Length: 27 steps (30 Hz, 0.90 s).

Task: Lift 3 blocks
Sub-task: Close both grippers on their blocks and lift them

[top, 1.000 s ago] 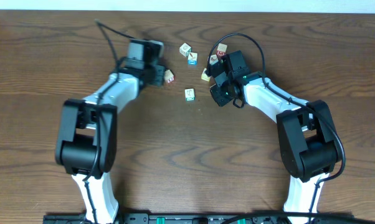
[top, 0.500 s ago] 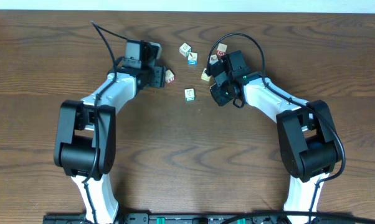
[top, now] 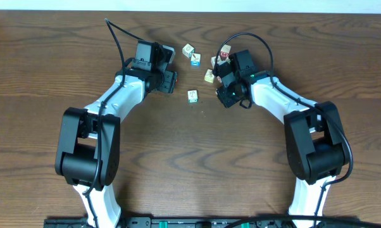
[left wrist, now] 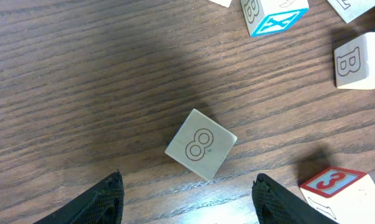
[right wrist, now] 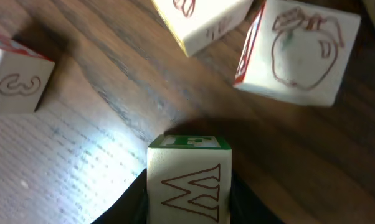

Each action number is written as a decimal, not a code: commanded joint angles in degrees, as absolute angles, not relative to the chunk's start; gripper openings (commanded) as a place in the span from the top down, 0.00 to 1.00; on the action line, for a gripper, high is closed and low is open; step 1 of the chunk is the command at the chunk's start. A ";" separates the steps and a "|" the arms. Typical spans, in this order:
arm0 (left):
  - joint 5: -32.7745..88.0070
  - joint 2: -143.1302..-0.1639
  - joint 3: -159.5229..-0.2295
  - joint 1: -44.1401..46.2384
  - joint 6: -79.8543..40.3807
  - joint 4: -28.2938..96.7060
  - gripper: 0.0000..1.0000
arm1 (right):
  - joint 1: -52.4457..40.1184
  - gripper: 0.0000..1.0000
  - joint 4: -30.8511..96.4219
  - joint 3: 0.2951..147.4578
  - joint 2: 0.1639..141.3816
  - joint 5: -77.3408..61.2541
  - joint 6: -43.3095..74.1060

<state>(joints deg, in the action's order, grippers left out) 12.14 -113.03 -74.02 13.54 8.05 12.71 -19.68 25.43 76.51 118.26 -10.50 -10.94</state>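
Observation:
In the right wrist view my right gripper [right wrist: 189, 202] is shut on a pale block [right wrist: 189, 183] with a green top edge and a red-outlined W, held above the wood. From overhead that gripper [top: 223, 81] sits among the right-hand cluster, and its block is hidden. My left gripper [left wrist: 189, 182] is open with nothing between its fingers. A pale block printed with an 8 [left wrist: 201, 144] lies flat on the table just beyond the fingertips [left wrist: 113, 186]. From overhead the left gripper [top: 169, 81] covers that block.
Loose cubes lie around: a blue-faced X cube [left wrist: 271, 15], a B cube [left wrist: 359, 59] and a red 3 cube [left wrist: 337, 190] by the left gripper's right finger. An apple cube [right wrist: 296, 53] and a yellow-edged cube [right wrist: 200, 22] lie ahead of the right gripper. A green-marked cube [top: 193, 95] sits alone.
My left gripper has opened wider and shifted right over the block that lay beside its fingers, so that block is now hidden from overhead. The right arm has barely moved, still gripping.

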 commanded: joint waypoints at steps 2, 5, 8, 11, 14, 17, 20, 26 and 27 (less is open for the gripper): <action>13.13 -112.18 -74.70 13.91 9.80 13.08 0.33 | -19.38 0.99 28.08 79.50 115.59 -11.49 -9.91; 13.08 -112.18 -74.63 15.20 11.64 13.39 0.33 | -19.38 0.99 29.63 79.92 113.51 -11.49 -9.91; 12.99 -112.18 -74.35 16.75 13.56 13.74 0.33 | -19.31 0.99 31.68 79.92 110.91 -11.49 -9.91; 12.53 -112.20 -74.15 17.74 14.85 14.17 0.33 | -19.20 0.99 35.09 79.92 108.14 -11.49 -9.85; 10.87 -112.31 -74.11 17.82 14.83 14.24 0.37 | -19.16 0.99 39.00 79.92 106.10 -11.49 -7.73; 10.87 -112.33 -73.95 17.37 14.83 14.52 0.40 | -19.22 0.99 44.77 79.90 104.38 -11.77 -3.38; 10.55 -112.36 -73.58 16.93 14.90 14.48 0.40 | -19.22 0.99 50.04 79.90 103.13 -13.89 -3.20; 9.10 -112.38 -73.36 16.40 18.31 14.44 0.40 | -19.94 0.99 55.59 79.77 101.01 -15.81 -2.61; 8.86 -112.46 -73.36 16.40 18.70 14.13 0.40 | -20.53 0.99 56.18 79.75 100.99 -15.99 -2.61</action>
